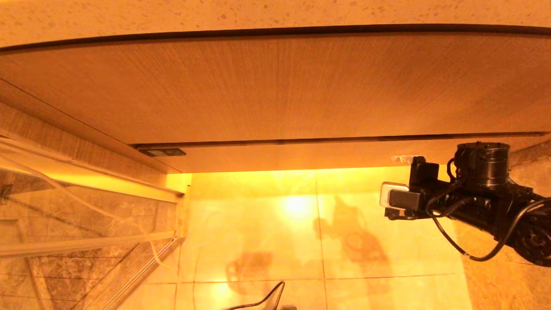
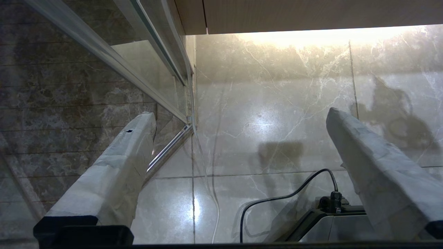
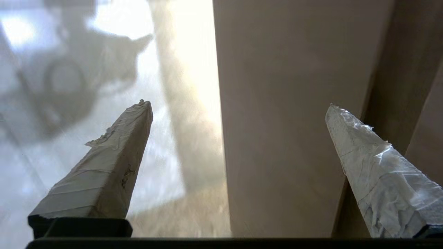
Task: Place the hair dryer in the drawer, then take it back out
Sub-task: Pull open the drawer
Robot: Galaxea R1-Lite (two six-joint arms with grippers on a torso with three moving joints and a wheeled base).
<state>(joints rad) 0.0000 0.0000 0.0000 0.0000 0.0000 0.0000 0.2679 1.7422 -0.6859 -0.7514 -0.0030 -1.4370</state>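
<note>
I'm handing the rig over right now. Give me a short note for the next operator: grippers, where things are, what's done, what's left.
Right gripper: open, empty, raised at the right by the lower edge of the wood front, the drawer.
Left gripper: open, empty, parked low over the floor tiles.
Drawer: shut as far as the head view shows.
Hair dryer: in no view; location unknown.
Done: nothing these views can confirm.
Left: open drawer, find dryer, put it in, take it back out.

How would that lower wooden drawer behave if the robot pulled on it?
The drawer front looks like a rigid flat board, so it probably won't flex. It shows no handle and a smooth face, so the open right gripper would likely slip unless hooked on an edge.
</note>
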